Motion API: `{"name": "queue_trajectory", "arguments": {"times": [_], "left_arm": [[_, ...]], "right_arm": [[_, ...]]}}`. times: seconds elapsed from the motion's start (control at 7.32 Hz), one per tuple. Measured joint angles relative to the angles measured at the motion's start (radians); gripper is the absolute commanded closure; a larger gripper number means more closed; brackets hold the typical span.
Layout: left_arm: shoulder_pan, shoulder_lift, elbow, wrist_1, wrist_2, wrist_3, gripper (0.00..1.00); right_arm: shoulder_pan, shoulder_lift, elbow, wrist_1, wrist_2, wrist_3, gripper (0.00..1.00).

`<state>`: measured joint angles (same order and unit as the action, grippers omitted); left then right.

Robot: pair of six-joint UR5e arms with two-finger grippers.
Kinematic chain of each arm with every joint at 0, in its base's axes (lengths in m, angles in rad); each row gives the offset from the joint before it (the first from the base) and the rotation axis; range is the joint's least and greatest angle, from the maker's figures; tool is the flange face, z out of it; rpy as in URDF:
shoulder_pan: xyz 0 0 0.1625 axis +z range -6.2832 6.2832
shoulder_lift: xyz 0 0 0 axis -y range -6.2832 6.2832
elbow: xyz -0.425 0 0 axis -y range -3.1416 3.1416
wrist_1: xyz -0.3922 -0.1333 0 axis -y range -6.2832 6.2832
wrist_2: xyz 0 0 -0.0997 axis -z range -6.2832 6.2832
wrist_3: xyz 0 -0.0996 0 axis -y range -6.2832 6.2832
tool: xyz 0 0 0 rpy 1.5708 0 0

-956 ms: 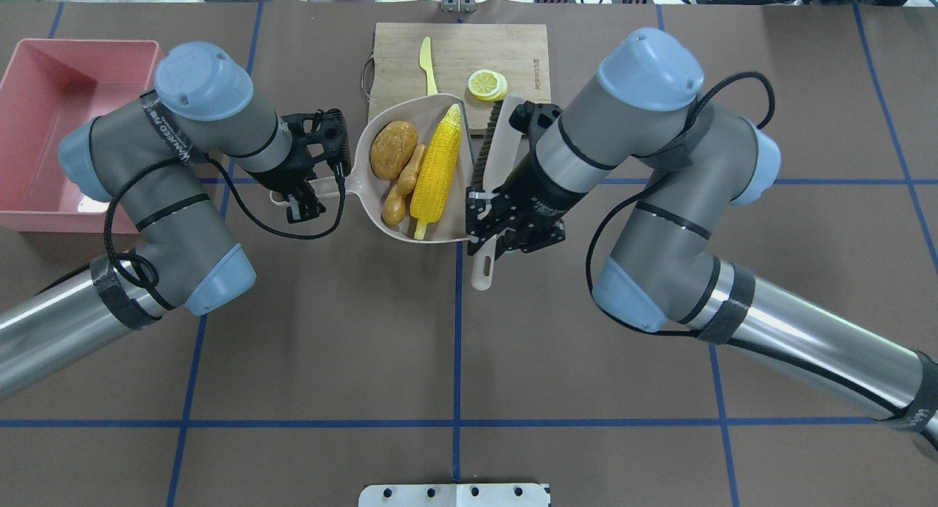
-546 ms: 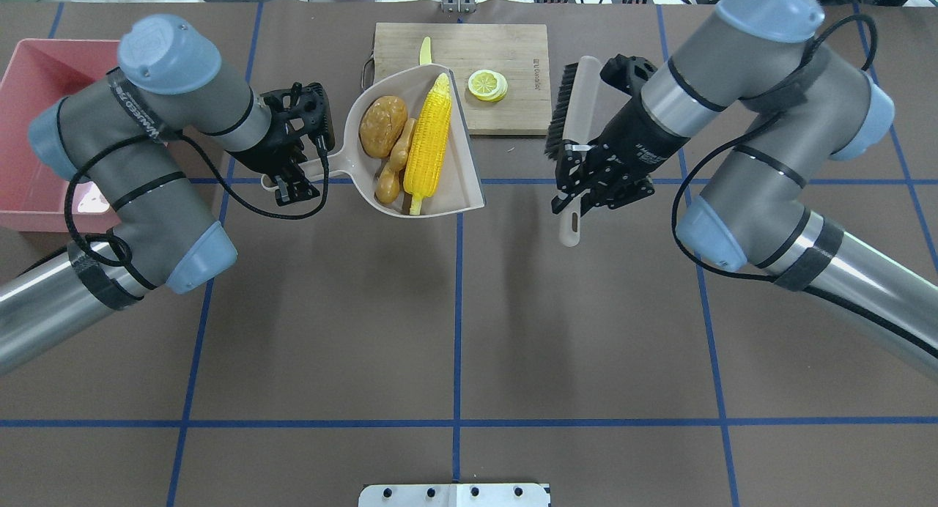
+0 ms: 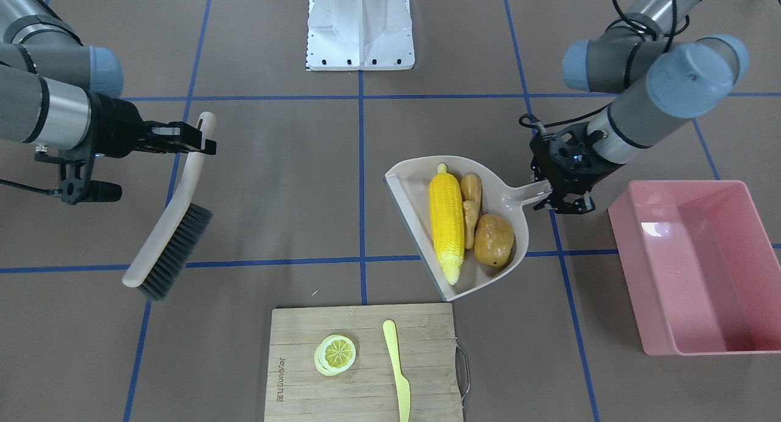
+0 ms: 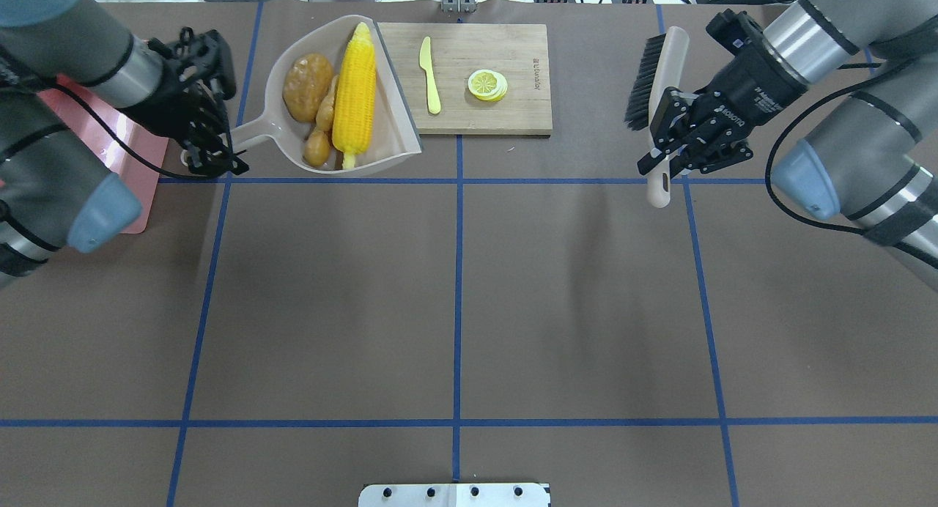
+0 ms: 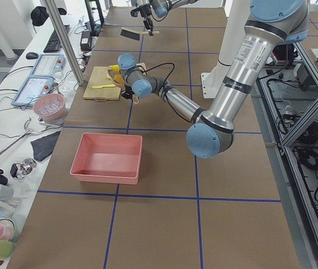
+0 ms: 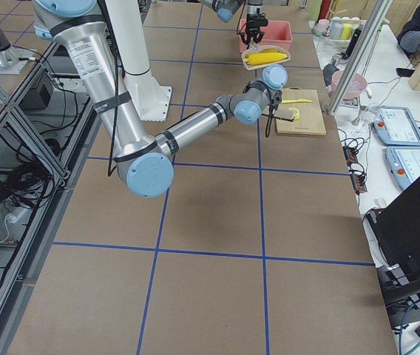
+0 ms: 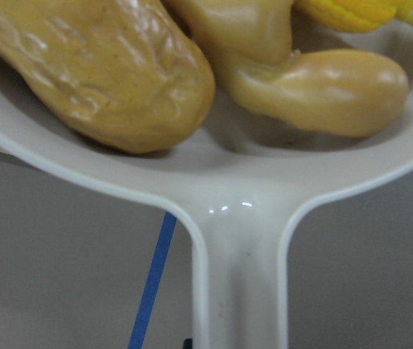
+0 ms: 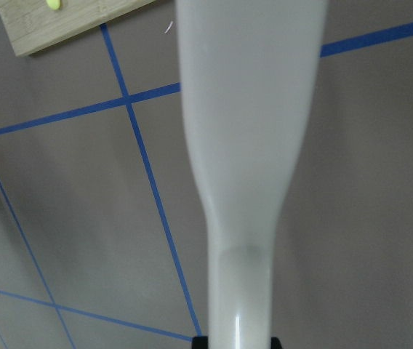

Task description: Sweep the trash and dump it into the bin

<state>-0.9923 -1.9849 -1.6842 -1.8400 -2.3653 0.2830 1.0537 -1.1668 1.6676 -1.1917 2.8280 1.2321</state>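
We noted a bright yellow corn cob (image 3: pixel 445 224) ribbed with kernels, a tan ginger root (image 3: pixel 470 205), a mottled brown potato (image 3: pixel 494 240) and a beige dustpan (image 3: pixel 412 181). The bin (image 3: pixel 695 269) was pink, the table (image 3: pixel 274 184) brown with blue grid lines, and the brush (image 3: pixel 177 245) beige with dark grey bristles.

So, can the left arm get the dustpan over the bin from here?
Probably yes: the left hand grips the dustpan by its handle, the bin sits just beside it, and nothing stands between them.

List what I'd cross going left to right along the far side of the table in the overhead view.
Pink bin → left gripper → dustpan, with potato then corn cob in it → yellow knife → lemon slice → brush. Ginger overlaps the potato; left out.
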Motion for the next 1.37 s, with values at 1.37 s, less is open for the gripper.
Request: {"name": "queue_trajectory", "arguments": {"times": [1.37], "left_arm": [[-0.444, 0.271, -0.046, 0.151, -0.084, 0.484, 1.00]], "right_arm": [[0.128, -0.223, 0.025, 0.088, -0.080, -0.352, 1.00]]}}
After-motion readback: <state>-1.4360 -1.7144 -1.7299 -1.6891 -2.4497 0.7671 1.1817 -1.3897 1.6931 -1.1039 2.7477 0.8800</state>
